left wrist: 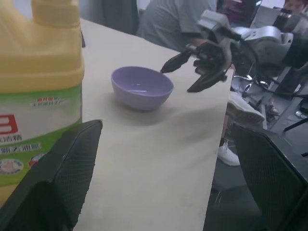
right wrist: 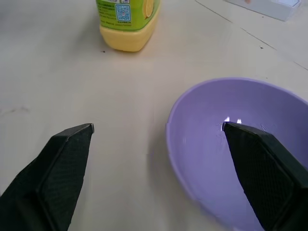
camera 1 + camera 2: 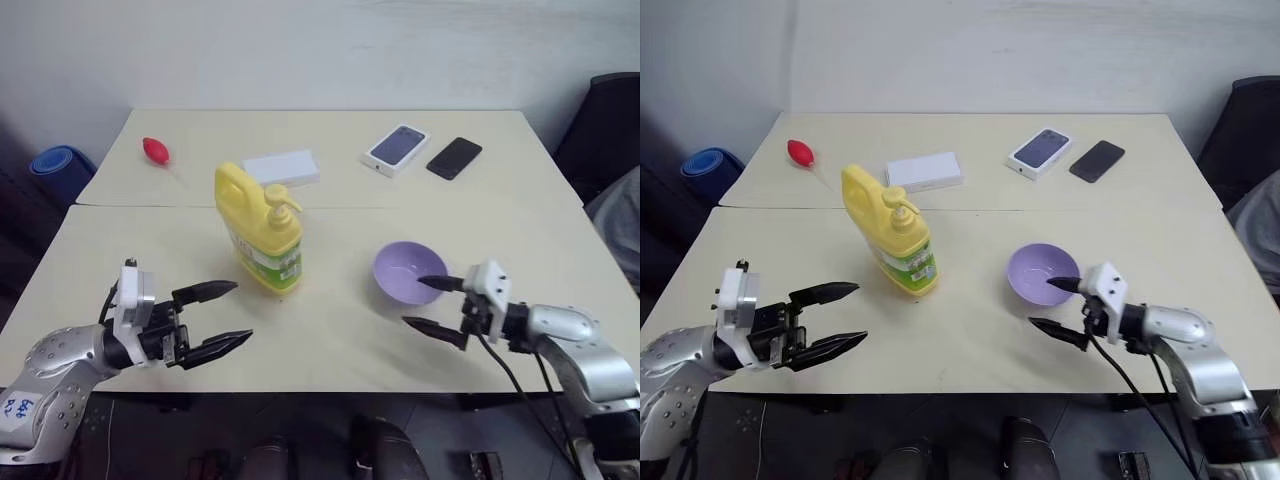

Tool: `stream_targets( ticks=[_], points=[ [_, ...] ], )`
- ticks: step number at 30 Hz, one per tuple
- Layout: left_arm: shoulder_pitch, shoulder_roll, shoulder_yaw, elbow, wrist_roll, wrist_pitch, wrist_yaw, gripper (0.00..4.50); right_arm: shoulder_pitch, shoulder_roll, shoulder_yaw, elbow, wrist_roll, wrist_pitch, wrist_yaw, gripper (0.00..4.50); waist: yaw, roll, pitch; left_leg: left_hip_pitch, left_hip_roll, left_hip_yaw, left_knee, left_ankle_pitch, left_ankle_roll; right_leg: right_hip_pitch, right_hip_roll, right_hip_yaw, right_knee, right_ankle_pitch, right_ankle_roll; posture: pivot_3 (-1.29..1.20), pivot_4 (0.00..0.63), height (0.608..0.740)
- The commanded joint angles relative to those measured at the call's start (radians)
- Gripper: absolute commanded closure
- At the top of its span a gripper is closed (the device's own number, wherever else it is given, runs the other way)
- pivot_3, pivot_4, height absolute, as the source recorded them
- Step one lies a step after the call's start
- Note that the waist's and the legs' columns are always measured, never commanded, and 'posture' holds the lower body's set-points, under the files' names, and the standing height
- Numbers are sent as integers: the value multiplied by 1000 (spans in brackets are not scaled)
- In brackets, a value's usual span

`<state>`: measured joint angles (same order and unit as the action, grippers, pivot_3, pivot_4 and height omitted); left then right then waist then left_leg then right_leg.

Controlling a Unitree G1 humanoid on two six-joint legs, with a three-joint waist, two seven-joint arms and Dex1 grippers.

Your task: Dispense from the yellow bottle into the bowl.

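The yellow bottle (image 3: pixel 258 228) stands upright near the middle of the table, with its pump top and a green-and-white label. To its right sits the lavender bowl (image 3: pixel 409 271), empty inside. My left gripper (image 3: pixel 223 317) hovers open at the table's front left, short of the bottle, with nothing between its fingers. My right gripper (image 3: pixel 430 304) is open at the front right, one fingertip over the bowl's near rim (image 2: pixel 192 159) and the other beside it. The left wrist view has the bottle (image 1: pixel 38 86), the bowl (image 1: pixel 142 87) and the right gripper (image 1: pixel 187 72).
At the back of the table lie a red bulb (image 3: pixel 155 150), a white box (image 3: pixel 281 167), a phone box (image 3: pixel 396 148) and a black phone (image 3: pixel 454 157). A blue roll (image 3: pixel 60 165) sits off the left edge. A seated person (image 1: pixel 178 21) is beyond the table.
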<state>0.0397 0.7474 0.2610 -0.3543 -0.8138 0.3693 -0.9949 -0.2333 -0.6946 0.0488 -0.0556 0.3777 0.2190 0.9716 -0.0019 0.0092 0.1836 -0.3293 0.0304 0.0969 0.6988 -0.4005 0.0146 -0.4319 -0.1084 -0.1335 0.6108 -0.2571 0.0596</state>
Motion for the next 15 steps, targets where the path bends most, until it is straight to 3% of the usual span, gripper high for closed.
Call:
stream_targets(
  ticks=[1,6,7,10,15],
  points=[
    [-14,-11,-4,-33,0,13,12,0,-39,41,54,66,-95,-41,-36,37,1,0,0,-1,0,0,0,0,0,0,0,-1,0,0,0,0,150,740],
    [-13,-28,7,-54,-8,30,26,0,-107,125,87,172,-178,-71,-103,37,-1,0,0,-6,-1,0,2,1,1,-4,2,-1,0,1,1,0,150,740],
    [-10,-31,15,-59,-12,33,32,0,-115,143,81,180,-177,-61,-117,208,-2,0,0,-6,-1,0,2,1,1,-4,2,0,0,1,1,0,150,740],
    [-3,-33,32,-66,-16,38,39,0,-114,152,70,190,-184,-75,-115,781,-2,0,0,-6,1,0,2,2,0,-4,8,1,0,1,2,0,150,740],
    [2,-38,36,-74,-12,35,48,0,-102,150,57,212,-186,-109,-104,2536,-1,0,0,-6,1,0,2,2,-1,-4,9,1,0,1,2,0,150,740]
  ],
)
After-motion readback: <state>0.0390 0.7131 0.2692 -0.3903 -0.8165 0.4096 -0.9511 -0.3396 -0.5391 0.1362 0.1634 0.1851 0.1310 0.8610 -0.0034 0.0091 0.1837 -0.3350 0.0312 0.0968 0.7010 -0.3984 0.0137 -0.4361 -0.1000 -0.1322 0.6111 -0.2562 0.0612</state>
